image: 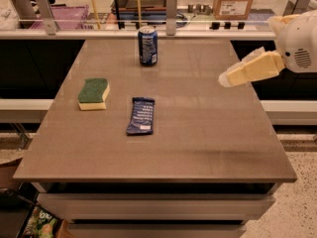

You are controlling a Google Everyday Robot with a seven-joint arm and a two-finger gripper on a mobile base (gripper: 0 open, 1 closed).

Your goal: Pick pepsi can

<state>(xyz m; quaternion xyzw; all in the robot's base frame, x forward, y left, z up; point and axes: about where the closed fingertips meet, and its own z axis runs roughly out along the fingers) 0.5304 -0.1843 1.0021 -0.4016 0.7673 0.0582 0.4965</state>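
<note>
Well back on the grey table (pixel 213 138), the pepsi can (pixel 147 45) stands upright near the far edge, a little left of centre, dark blue with a silver top rim and white print. Nothing touches it. Over the table's right side the cream gripper (pixel 229 78) hangs in the air, pointing left and slightly down, well apart from the can; it is open. A green-and-yellow sponge (pixel 93 93) lies on the left, and a flat dark blue snack wrapper (pixel 140 115) lies near the middle.
</note>
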